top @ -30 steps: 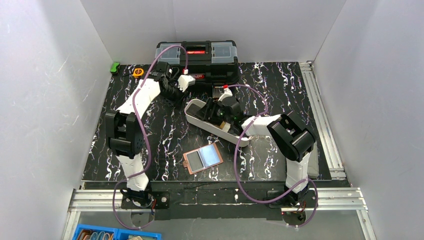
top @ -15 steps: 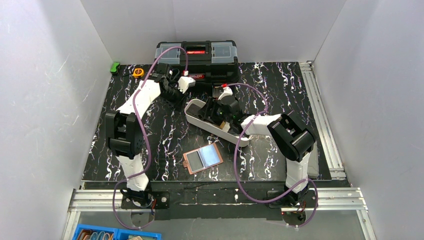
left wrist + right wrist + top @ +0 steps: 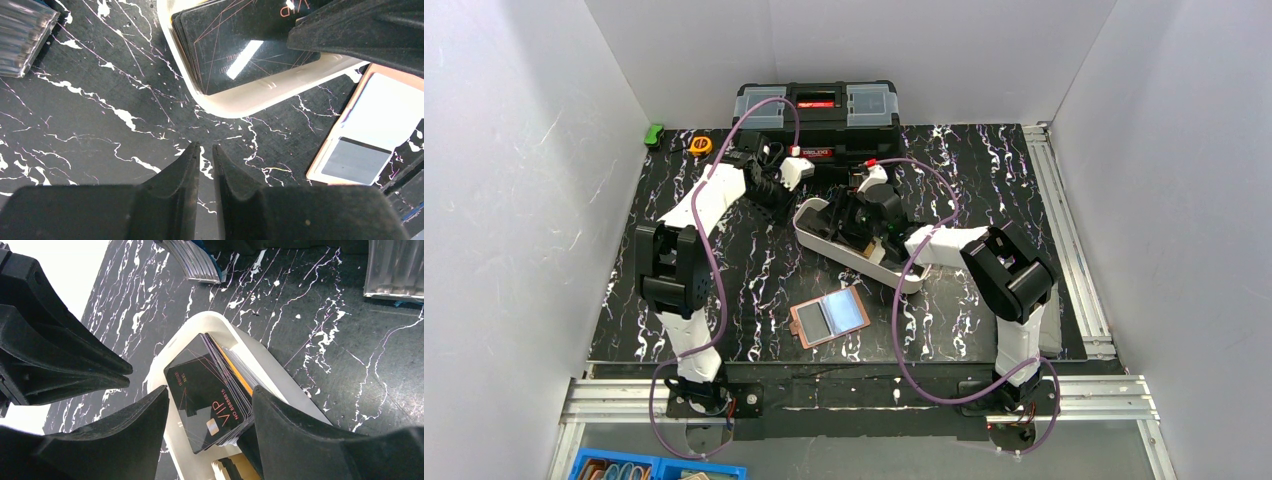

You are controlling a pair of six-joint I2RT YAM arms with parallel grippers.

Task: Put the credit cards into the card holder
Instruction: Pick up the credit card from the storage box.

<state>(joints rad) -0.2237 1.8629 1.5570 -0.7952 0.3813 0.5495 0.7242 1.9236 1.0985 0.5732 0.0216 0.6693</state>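
Note:
The credit cards (image 3: 210,390) are a stack lying in the far-left end of a long white tray (image 3: 894,272). A black VIP card is on top and an orange edge shows in the stack. My right gripper (image 3: 209,392) is open, its jaws straddling the stack; the right finger is close against the stack's edge and the left finger stands over the tray rim. My left gripper (image 3: 205,148) hovers over bare table just beside the tray's end (image 3: 250,97), nearly shut with a thin slit and nothing in it. The card holder (image 3: 829,316) lies open near the front, a pale blue-grey card on it.
A black toolbox (image 3: 816,118) stands at the back, close behind both grippers. A green object (image 3: 655,133) and an orange tape measure (image 3: 701,145) sit at the back left. Blue bins (image 3: 634,468) lie below the table's front rail.
My right gripper has moved along the tray toward its far-left end, over the card stack. The left gripper has moved slightly away from the toolbox. The card holder has not moved.

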